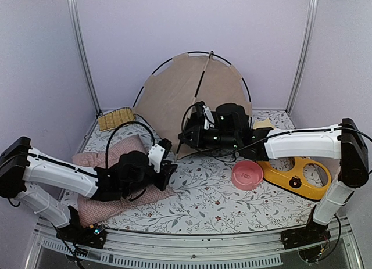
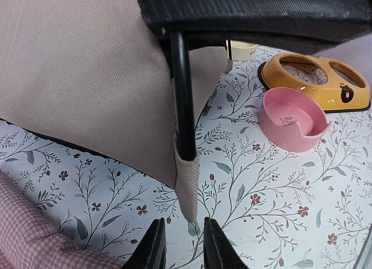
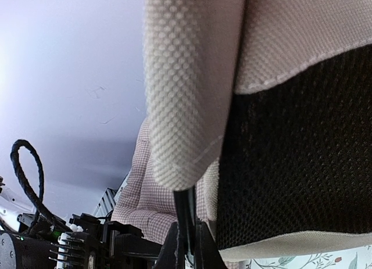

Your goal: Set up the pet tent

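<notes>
Floral tablecloth (image 1: 203,205) lies under the pet tent (image 1: 174,89); right claw (image 3: 187,241) pinches its pole (image 3: 182,206), tips cropped; left claw (image 2: 183,246) slightly spread.

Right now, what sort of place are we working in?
Probably a staged test booth: plain lilac walls on metal posts, a floral tablecloth, and pet props: the pet tent, pink bowl, yellow feeder.

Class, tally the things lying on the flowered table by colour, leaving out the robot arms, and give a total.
Pink: 2 (checked cushion, bowl)
Yellow: 1 (two-hole bowl stand)
Beige: 1 (pet tent)
Straw: 1 (woven mat)
Cream: 1 (small round thing by the tent, partly hidden)
Total: 6
</notes>
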{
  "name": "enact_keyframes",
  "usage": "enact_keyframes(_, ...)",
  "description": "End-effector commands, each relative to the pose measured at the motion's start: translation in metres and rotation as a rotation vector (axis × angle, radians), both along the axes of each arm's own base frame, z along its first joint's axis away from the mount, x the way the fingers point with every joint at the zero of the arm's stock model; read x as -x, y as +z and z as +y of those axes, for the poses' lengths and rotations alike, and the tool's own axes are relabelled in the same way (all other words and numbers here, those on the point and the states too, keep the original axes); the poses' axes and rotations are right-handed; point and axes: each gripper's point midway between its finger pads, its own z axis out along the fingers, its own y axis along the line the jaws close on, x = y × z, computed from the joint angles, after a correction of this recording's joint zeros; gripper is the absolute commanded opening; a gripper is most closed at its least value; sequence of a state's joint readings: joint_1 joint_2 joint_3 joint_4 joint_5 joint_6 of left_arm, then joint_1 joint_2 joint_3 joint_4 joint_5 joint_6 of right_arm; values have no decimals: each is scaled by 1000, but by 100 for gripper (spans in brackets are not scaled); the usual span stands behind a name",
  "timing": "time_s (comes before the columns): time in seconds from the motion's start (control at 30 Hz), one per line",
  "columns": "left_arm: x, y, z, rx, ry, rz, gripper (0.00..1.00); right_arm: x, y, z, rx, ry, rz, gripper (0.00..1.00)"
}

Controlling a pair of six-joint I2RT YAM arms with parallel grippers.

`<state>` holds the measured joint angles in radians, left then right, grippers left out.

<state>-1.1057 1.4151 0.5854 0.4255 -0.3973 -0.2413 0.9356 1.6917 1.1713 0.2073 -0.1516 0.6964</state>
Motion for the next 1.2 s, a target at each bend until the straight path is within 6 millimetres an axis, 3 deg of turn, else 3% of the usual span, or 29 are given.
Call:
enact_keyframes(0.0, -14, 18, 1, 49, 54, -30, 24, 1, 31, -2, -58, 3, -23, 0)
enact_keyframes(0.17, -17, 22, -4, 51, 45, -39, 21, 1, 30, -2, -56, 4, -22, 0)
enact_keyframes(0.43, -16, 22, -11, 39, 7, -44, 0, -1, 29, -3, -53, -6, -24, 0)
enact_keyframes(0.57, -14, 30, -10, 49, -1, -60, 0, -3, 23, -3, -38, -16, -23, 0)
enact_keyframes(0.9, -14, 70, -11, 99, -15, -121, 0, -6, -23, 1, 47, -30, 19, 0)
enact_keyframes(1.17, -19, 78, -11, 114, 2, -122, 0, 3, -35, 13, 81, 2, 25, 0)
